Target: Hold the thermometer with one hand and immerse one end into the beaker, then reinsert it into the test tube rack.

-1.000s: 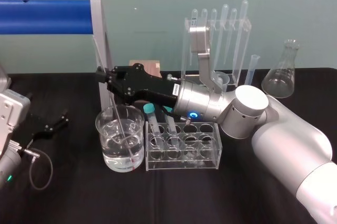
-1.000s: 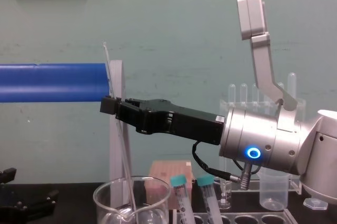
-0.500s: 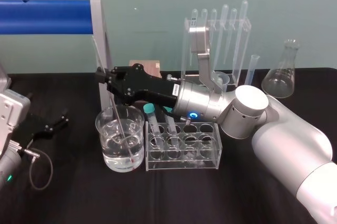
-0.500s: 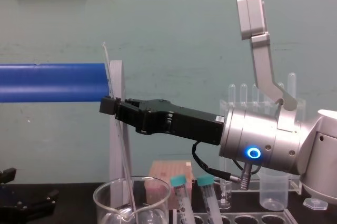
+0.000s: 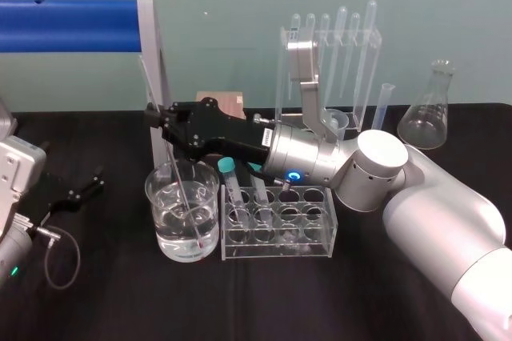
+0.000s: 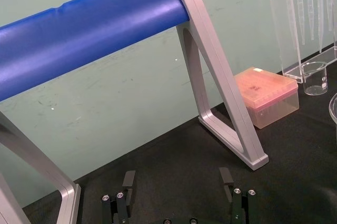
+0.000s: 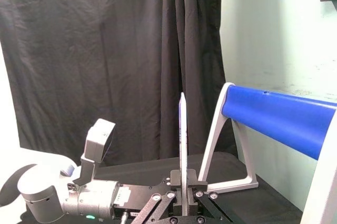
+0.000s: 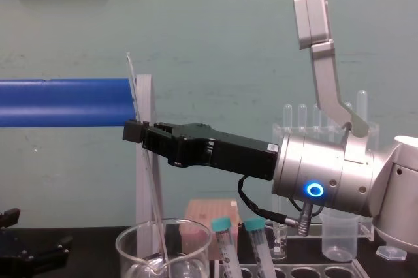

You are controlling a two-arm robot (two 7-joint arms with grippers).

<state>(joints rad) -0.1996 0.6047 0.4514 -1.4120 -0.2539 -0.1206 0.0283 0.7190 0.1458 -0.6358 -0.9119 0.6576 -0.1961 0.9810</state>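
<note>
Checking the head view first: the right gripper [image 5: 157,120] is reaching in from the right, over the beaker [image 5: 157,221], and it's clamping the thermometer [image 5: 178,185] partway up the rod. The rod is leaning a little. Its top end is rising in front of the grey post [image 5: 152,53] that carries the blue bar [image 5: 68,25], and its red tip is sitting in the water near the beaker floor. The rack [image 5: 276,250] is standing just beside the beaker on the right. The left gripper [image 5: 96,178] is lying parked on the black table [image 5: 120,301], well apart to the left.

Left wrist view: I'm seeing the left gripper [image 6: 176,179] with its fingers spread wide and nothing between them, facing the foot of the grey post [image 6: 231,124]. A pink box [image 6: 266,95] and a small glass cup [image 6: 315,77] are sitting beyond it.

Right wrist view: the right gripper [image 7: 184,175] is pinching the thermometer [image 7: 182,124], which is standing straight up out of the closed fingers.

Chest view: the right gripper [image 8: 134,132] is coming across level from the right, with its fingertips squeezing the thermometer [image 8: 153,190] above the beaker [image 8: 127,255]. The rod is running down past the rim into the glass. Two teal-capped tubes [image 8: 222,227] are leaning in the rack [image 8: 307,271], just right of the beaker. The left gripper [image 8: 36,252] is resting low at the left.
</note>
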